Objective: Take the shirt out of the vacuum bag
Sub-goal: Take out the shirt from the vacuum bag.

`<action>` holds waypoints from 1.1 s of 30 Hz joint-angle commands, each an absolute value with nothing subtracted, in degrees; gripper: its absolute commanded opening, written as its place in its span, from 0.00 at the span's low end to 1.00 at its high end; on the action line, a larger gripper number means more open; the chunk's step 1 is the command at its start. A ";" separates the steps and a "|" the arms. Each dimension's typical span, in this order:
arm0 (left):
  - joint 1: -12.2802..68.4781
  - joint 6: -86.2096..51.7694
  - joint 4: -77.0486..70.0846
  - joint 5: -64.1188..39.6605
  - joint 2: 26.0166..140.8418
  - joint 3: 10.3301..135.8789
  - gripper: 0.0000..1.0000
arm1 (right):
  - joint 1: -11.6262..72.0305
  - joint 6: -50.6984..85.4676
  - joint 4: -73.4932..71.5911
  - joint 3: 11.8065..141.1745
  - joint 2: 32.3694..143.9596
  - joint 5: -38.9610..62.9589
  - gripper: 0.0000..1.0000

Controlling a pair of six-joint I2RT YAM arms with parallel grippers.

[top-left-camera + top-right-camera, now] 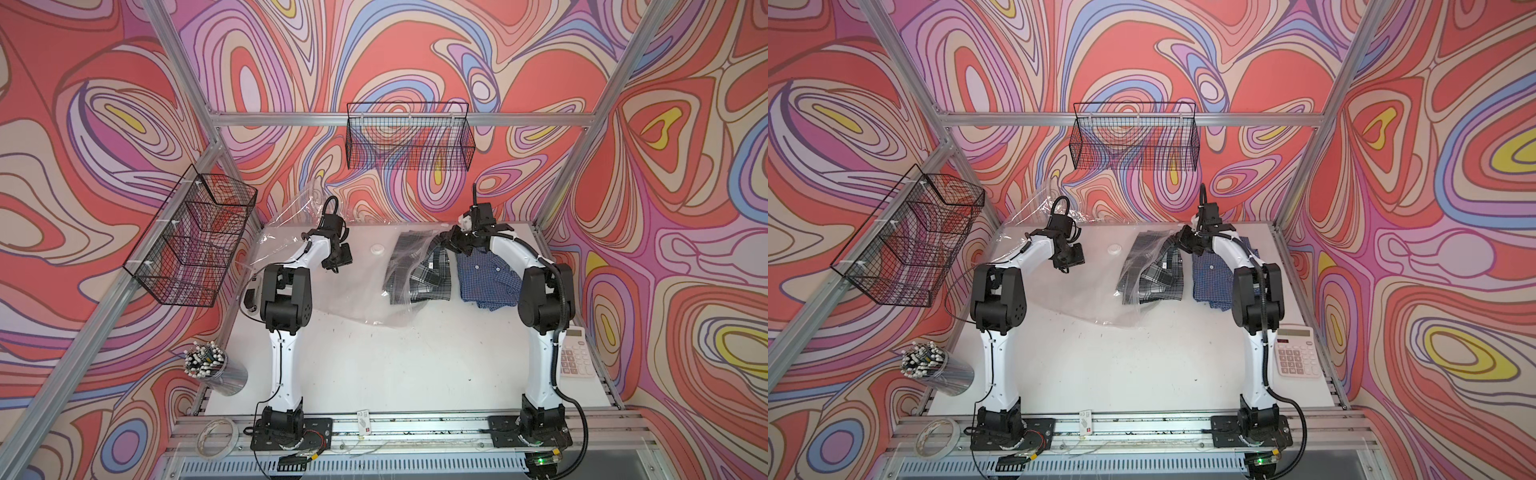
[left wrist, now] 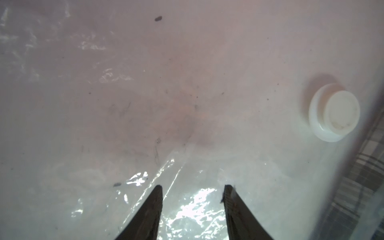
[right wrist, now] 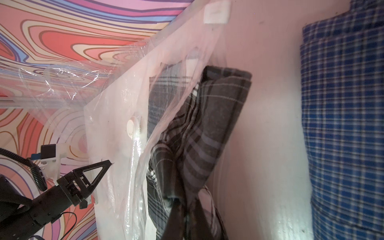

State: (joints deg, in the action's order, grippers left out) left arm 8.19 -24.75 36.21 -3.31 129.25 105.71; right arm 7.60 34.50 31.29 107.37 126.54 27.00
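The vacuum bag (image 1: 316,286) (image 1: 1059,291) lies crinkled and transparent across the back of the white table, its round white valve (image 1: 377,249) (image 2: 334,112) facing up. A grey plaid shirt (image 1: 419,274) (image 3: 207,116) sits partly inside the bag's right end. My right gripper (image 1: 454,242) (image 3: 182,204) is shut on a fold of that shirt and holds it lifted. Left of the valve, my left gripper (image 1: 338,261) (image 2: 193,187) hovers just over the bag film. Its jaws are apart, with only shiny plastic below. A blue checked shirt (image 1: 486,278) (image 3: 342,124) lies outside the bag under the right arm.
Black wire baskets hang on the left wall (image 1: 191,241) and back wall (image 1: 411,137). A calculator (image 1: 575,353) lies at the table's right edge. A cup of pens (image 1: 212,365) stands at the front left, and a tape roll (image 1: 218,432) rests on the front rail.
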 commanded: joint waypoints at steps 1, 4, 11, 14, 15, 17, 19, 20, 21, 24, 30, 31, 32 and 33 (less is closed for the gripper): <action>7.71 -27.03 37.79 -4.64 131.28 106.49 0.50 | 7.73 32.54 33.86 110.10 127.06 25.80 0.00; 7.60 -27.32 37.58 -4.75 131.99 105.84 0.49 | 7.66 31.92 35.65 110.62 125.93 24.65 0.00; 7.21 -27.78 35.64 -5.17 132.67 103.32 0.48 | 5.60 29.95 40.34 110.89 122.59 22.58 0.00; 6.96 -27.77 34.86 -5.44 132.65 102.19 0.48 | 4.29 28.97 41.95 110.99 121.62 21.80 0.00; 6.88 -27.71 34.76 -5.45 132.70 101.96 0.48 | 3.70 28.79 42.47 111.06 121.34 21.67 0.00; 6.86 -27.60 34.55 -5.37 132.56 101.65 0.47 | 2.64 28.42 43.34 111.42 120.81 21.40 0.00; 6.77 -27.51 34.50 -4.93 132.45 101.28 0.47 | 1.85 27.53 45.17 112.73 120.67 20.98 0.00; 6.57 -27.51 34.22 -4.91 132.36 101.08 0.47 | 1.51 26.60 46.55 113.77 120.80 20.59 0.00; 6.48 -27.55 34.02 -5.14 132.28 100.78 0.47 | 1.07 25.75 48.26 115.00 121.12 20.19 0.00; 6.24 -27.58 33.71 -5.36 132.03 100.11 0.47 | -0.60 24.05 52.38 118.45 122.23 20.38 0.00; 5.80 -27.58 33.12 -5.20 131.31 98.80 0.46 | -4.12 21.92 55.42 120.22 121.91 20.13 0.00; 5.72 -27.59 33.02 -5.23 131.18 98.66 0.46 | -4.79 21.33 55.90 120.28 121.95 20.18 0.00; 5.65 -27.51 33.02 -5.17 131.06 98.58 0.46 | -5.57 20.42 56.56 120.39 122.10 20.37 0.00; 5.54 -27.46 33.04 -5.10 131.05 98.53 0.46 | -6.52 19.44 57.35 120.69 122.40 20.52 0.00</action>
State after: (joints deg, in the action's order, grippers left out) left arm 6.74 -26.85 29.85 -6.24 129.95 100.95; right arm -3.97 22.92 54.41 118.65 123.85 21.85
